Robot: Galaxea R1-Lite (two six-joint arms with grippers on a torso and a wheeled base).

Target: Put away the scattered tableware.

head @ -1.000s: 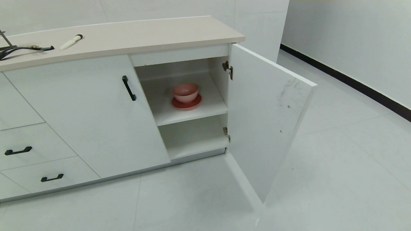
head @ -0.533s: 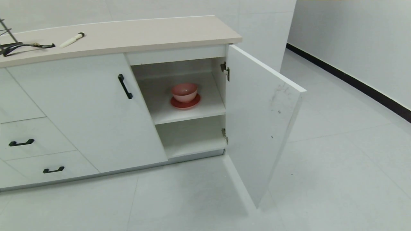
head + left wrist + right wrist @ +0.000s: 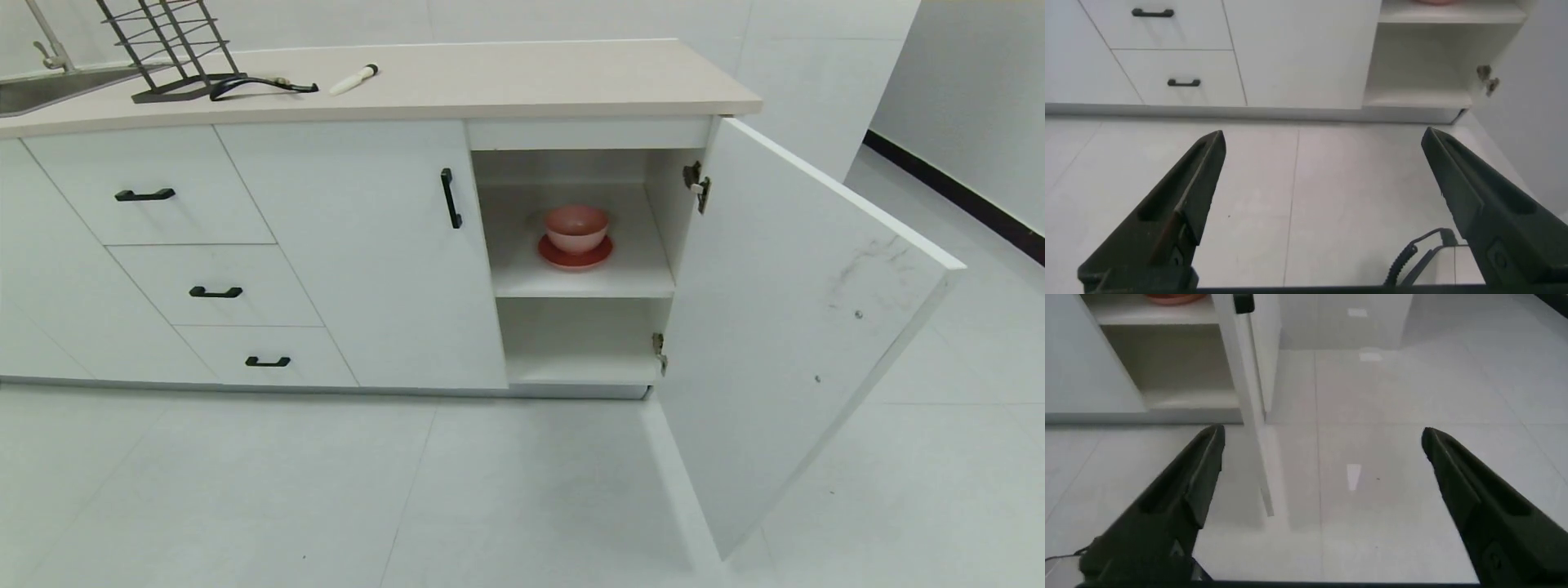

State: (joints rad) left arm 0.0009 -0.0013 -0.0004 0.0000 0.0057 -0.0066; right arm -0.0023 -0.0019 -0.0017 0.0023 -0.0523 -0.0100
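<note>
Door [image 3: 804,327] stands wide open; shelf [image 3: 522,271] room flanks the bowl [image 3: 576,228].

light: bright, even, overhead | glare: floor [image 3: 1355,478] patches, right wrist view | shadow: soft, under door [image 3: 784,343], lower right | edges: counter [image 3: 531,77] bows slightly

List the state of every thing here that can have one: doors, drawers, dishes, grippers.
right cabinet door: open wide.
left cabinet door: shut.
three drawers: all shut.
bowl: upright, resting on the plate.
plate: flat on the upper shelf, under the bowl.
white-handled tool: lying flat on the countertop.
left gripper: open, holding nothing.
right gripper: open, holding nothing.
</note>
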